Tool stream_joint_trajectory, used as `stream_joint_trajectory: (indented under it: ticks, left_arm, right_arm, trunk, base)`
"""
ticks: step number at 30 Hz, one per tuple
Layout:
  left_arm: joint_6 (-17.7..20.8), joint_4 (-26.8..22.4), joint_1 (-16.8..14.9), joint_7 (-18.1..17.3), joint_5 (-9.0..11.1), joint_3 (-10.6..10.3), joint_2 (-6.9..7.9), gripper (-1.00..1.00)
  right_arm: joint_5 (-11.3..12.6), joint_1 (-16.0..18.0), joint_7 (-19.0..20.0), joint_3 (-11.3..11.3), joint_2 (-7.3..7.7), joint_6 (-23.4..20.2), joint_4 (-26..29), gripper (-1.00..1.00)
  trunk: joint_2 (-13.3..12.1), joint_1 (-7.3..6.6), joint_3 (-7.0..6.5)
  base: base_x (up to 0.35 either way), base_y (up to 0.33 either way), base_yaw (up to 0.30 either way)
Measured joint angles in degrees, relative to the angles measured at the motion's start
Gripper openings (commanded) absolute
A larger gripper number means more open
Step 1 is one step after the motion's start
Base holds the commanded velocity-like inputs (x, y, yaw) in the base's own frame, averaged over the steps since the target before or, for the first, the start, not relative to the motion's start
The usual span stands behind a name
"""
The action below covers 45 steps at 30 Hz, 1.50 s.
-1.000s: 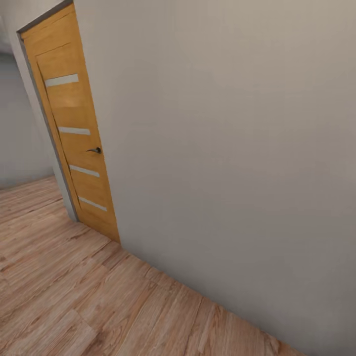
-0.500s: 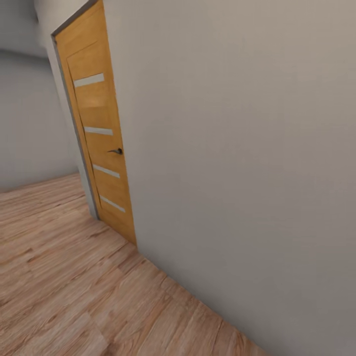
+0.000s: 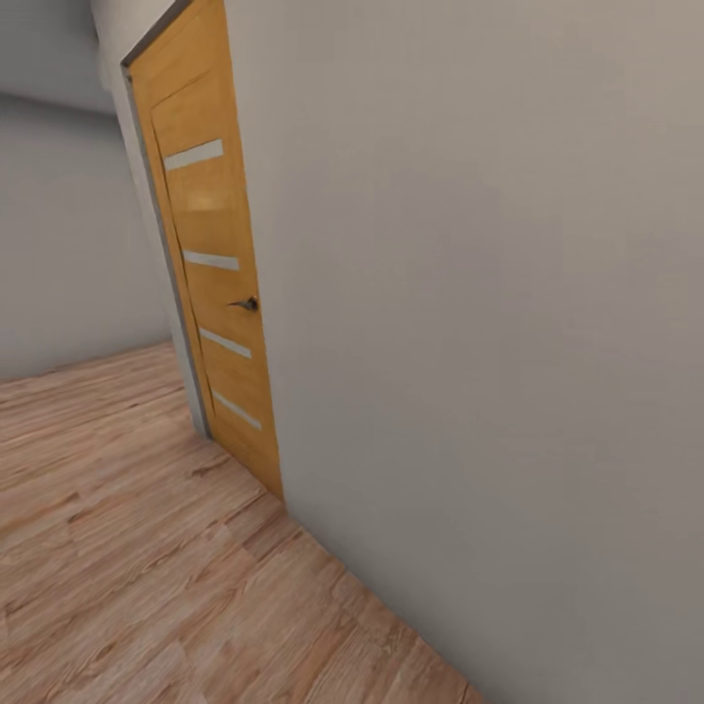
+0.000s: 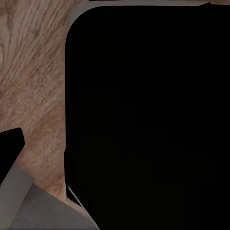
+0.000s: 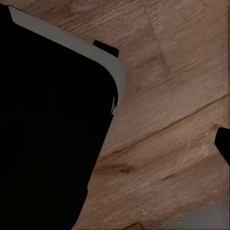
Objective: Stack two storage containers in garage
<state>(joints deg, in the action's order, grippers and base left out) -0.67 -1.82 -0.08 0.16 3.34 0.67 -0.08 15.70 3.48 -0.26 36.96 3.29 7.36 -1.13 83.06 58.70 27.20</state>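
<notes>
While the robot rolls over the plank floor (image 3: pixel 127 548), a far grey wall (image 3: pixel 68 254) stands at the left, then an orange-wood door (image 3: pixel 220 293) with four pale slits and a dark handle (image 3: pixel 244 304), then a plain wall (image 3: pixel 489 323) close on the right. I judge it is travelling, so it should keep clear of that near wall and keep turning left, toward the open floor past the door. No bins are visible here, so I cannot say where they are or what they hold. Both wrist views show planks beside a black mass; whether either gripper is clenched or slack, I cannot tell.
</notes>
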Motion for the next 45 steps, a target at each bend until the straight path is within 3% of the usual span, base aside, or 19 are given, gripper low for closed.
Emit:
stream_joint_trajectory:
  ticks: [45]
  left_arm:
    - [-0.03, 0.0, 0.0, -0.01, 0.0, 0.0, 0.17, 1.0]
  right_arm:
    - [0.07, -0.01, -0.38, 0.06, -0.2, 0.0, -0.03, 1.0]
  trunk:
    - [0.0, 0.01, 0.0]
  base:
    - [0.262, 0.0, 0.272]
